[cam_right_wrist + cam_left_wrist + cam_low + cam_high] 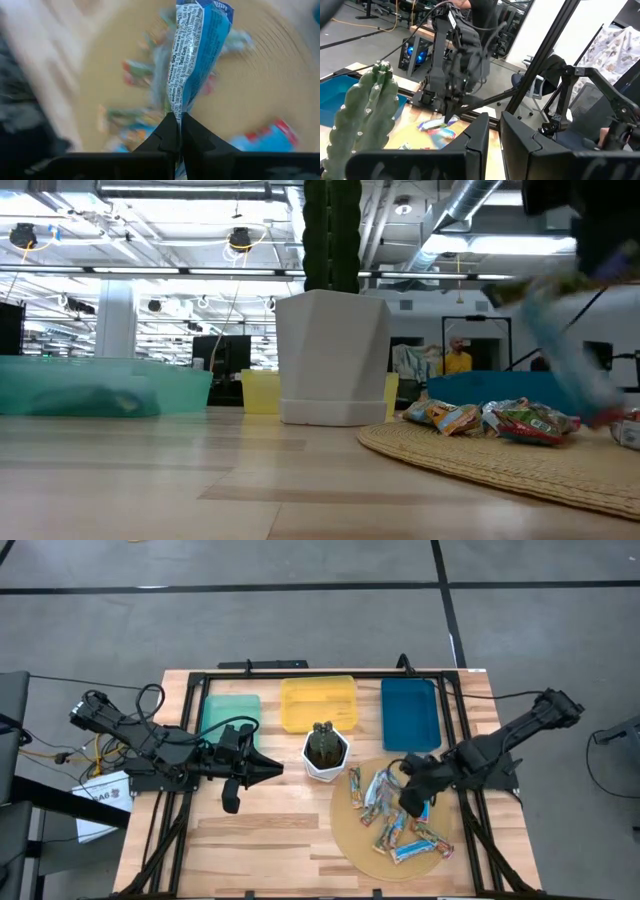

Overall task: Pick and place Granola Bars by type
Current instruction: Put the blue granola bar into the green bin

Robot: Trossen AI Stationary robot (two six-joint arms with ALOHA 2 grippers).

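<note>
Right wrist view shows the right tool (176, 131) pinched shut on one end of a blue granola bar (195, 55), dangling above the round mat (352, 840) and remaining bars (385, 808); I'd lift clear before swinging toward the trays beyond, while the left tool (268, 769), fingers nearly together and empty, waits.

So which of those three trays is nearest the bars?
The dark blue tray: it lies just behind the round mat holding the granola bars; the yellow tray and green tray lie farther left.

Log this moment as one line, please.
right gripper: shut on blue bar, lifted over mat | left gripper: idle beside pot
</note>
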